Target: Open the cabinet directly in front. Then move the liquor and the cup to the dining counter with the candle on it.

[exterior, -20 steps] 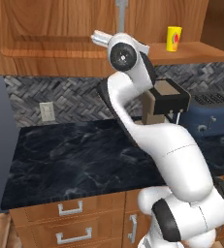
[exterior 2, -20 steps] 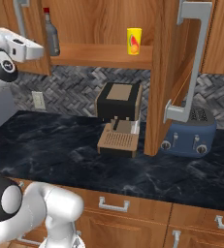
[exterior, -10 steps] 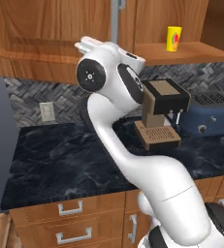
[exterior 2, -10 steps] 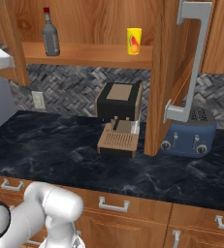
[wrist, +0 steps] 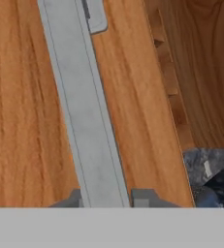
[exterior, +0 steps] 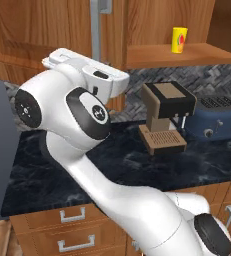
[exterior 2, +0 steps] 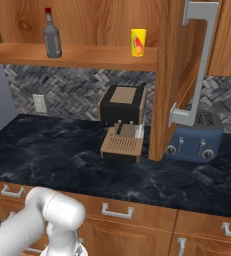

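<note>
A black marble counter [exterior 2: 62,150] with a herringbone backsplash runs below the brown wood cabinet [exterior: 47,45]. From the hand view, I read my jaws [wrist: 106,197] as closed on the left door's silver bar handle [wrist: 84,111]: the bar runs straight up from between the two fingertips, with door wood on both sides of it.

Task status, as I judge it:
- Cabinet opening: in progress. The right door [exterior 2: 174,75] stands swung out, edge-on to the counter. The left door is in my grip and appears partly open.
- Transfer of items: not started. The liquor [exterior 2: 52,40] and the cup [exterior 2: 138,42] both stand on the open shelf [exterior 2: 87,56], beyond the jaws and off to their right, well apart from each other.
- The dining counter remains to be reached.

Clearance: the shelf front is unobstructed between the doors. The coffee machine [exterior 2: 123,122] and the blue toaster [exterior 2: 197,140] sit below the shelf. The right door's edge hangs just beside the toaster, narrowing my approach from that side.
</note>
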Controlling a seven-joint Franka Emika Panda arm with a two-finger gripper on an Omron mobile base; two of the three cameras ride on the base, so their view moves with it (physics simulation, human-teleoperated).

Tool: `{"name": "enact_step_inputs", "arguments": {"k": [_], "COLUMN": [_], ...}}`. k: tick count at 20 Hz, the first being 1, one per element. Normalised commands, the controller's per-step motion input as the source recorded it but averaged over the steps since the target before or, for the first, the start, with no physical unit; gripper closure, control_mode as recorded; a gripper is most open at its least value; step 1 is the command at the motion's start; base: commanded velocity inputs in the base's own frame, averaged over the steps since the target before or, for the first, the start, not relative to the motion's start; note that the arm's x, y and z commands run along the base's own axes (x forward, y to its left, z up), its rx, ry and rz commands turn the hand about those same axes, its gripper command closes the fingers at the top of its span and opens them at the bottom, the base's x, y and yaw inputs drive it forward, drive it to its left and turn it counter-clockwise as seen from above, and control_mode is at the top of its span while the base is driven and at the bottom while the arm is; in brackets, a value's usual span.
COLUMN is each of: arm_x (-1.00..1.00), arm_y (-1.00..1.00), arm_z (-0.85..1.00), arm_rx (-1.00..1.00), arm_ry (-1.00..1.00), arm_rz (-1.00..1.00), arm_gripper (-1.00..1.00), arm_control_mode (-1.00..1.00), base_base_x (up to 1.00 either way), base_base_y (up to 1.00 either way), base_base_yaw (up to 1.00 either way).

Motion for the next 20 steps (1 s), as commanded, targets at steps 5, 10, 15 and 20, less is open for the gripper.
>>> {"name": "enact_step_inputs", "arguments": {"k": [5, 10, 15, 20], "arm_x": [-0.05, -0.12, -0.37, -0.65], "arm_y": [0.25, 0.00, 0.00, -0.33], "arm_z": [0.00, -0.01, -0.02, 0.00], "arm_rx": [-0.05, -0.01, -0.05, 0.00], "arm_ry": [0.00, 0.00, 0.00, 0.00], "arm_rz": [-0.02, 0.00, 0.01, 0.10], "arm_gripper": [-1.00, -1.00, -1.00, -1.00], "arm_control_mode": [-1.00, -1.00, -1.00, -1.00], "base_base_x": [0.00, 0.00, 0.00, 0.00], "base_base_y": [0.00, 0.00, 0.00, 0.00], "base_base_yaw": [0.00, 0.00, 0.00, 0.00]}}
